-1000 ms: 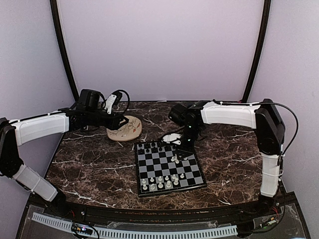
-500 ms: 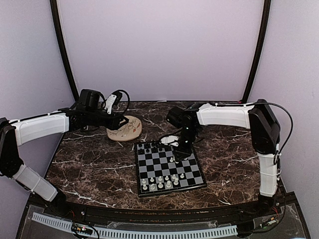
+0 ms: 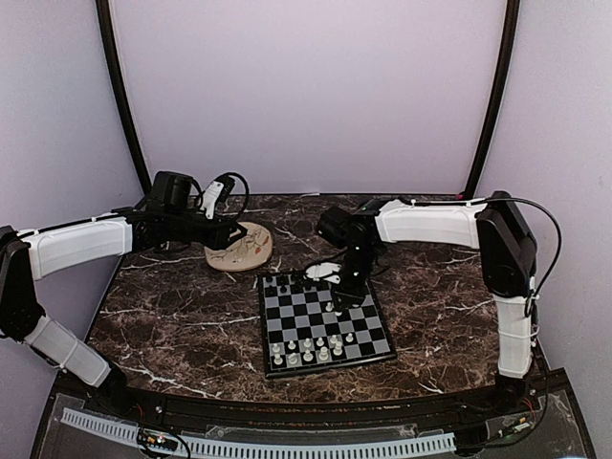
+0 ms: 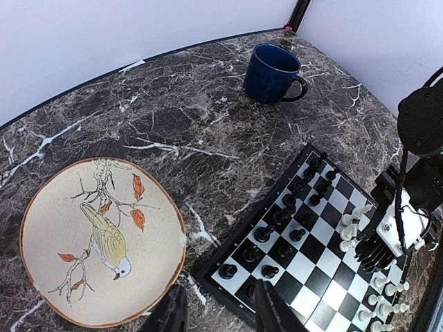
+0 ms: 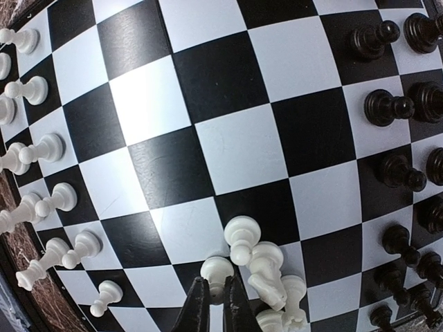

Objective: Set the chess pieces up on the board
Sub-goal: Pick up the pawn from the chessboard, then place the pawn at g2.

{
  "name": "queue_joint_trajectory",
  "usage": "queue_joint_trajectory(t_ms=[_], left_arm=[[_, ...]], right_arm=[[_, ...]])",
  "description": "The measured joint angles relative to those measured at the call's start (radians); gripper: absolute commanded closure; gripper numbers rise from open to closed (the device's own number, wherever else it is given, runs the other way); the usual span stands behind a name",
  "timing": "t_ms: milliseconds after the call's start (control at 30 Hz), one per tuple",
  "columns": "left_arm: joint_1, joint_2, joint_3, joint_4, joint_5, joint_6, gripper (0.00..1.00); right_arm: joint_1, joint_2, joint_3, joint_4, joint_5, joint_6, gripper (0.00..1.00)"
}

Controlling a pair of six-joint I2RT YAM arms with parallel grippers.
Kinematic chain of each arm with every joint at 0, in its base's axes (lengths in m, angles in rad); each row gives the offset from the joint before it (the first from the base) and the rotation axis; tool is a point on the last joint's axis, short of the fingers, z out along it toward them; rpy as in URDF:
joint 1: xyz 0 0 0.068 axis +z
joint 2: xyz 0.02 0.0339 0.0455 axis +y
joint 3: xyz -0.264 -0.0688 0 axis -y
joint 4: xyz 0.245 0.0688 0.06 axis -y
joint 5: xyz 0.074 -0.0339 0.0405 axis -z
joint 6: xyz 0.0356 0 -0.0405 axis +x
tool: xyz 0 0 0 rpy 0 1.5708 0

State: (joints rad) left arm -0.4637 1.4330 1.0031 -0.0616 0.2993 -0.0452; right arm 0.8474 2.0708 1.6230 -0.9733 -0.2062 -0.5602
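1. Table (image 3: pixel 191 316): dark brown marble-look top with white veining, glossy.
2. Left gripper (image 4: pixel 220 308): at the far left, above the near rim of the plate. Two dark fingers stand partly apart with nothing between them.
3. Plate (image 4: pixel 48 228): round, matte beige with a thin brown rim, painted with a bird on a twig with orange leaves. It lies just left of the board's far corner.
4. Mug (image 4: pixel 271 72): deep blue, glazed, cylindrical with a loop handle, upright beyond the board.
5. Board (image 3: pixel 306 311): square, flat, black-rimmed, with black and pale checks, at the table's middle.
6. Chess pieces: black men (image 5: pixel 387 107), turned and glossy, stand along the far rows. Cream pawns (image 5: pixel 41 149) line the near rows. A cluster of cream pieces (image 5: pixel 256 270) stands close together near the board's right edge.
7. Right gripper (image 5: pixel 217 294): low over the board's right side, slim dark tips drawn almost together just behind one cream piece of the cluster. Whether it is pinched cannot be told.
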Motion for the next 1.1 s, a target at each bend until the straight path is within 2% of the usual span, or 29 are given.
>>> queue_joint_trajectory(t_ms=[200,667,1100], left_arm=[[0.000,0.000,0.000,0.000,0.000,0.000,0.64],[0.000,0.007,0.000,-0.001,0.008,0.000,0.64],[0.000,0.016,0.000,-0.001,0.008,0.000,0.64]], right_arm=[[0.004,-0.025,-0.029,0.000,0.002,-0.001,0.98],[-0.002,-0.264,-0.249,0.006,0.026,-0.011,0.99],[0.003,-0.280,-0.314,0.010,-0.007,-0.053,0.97]])
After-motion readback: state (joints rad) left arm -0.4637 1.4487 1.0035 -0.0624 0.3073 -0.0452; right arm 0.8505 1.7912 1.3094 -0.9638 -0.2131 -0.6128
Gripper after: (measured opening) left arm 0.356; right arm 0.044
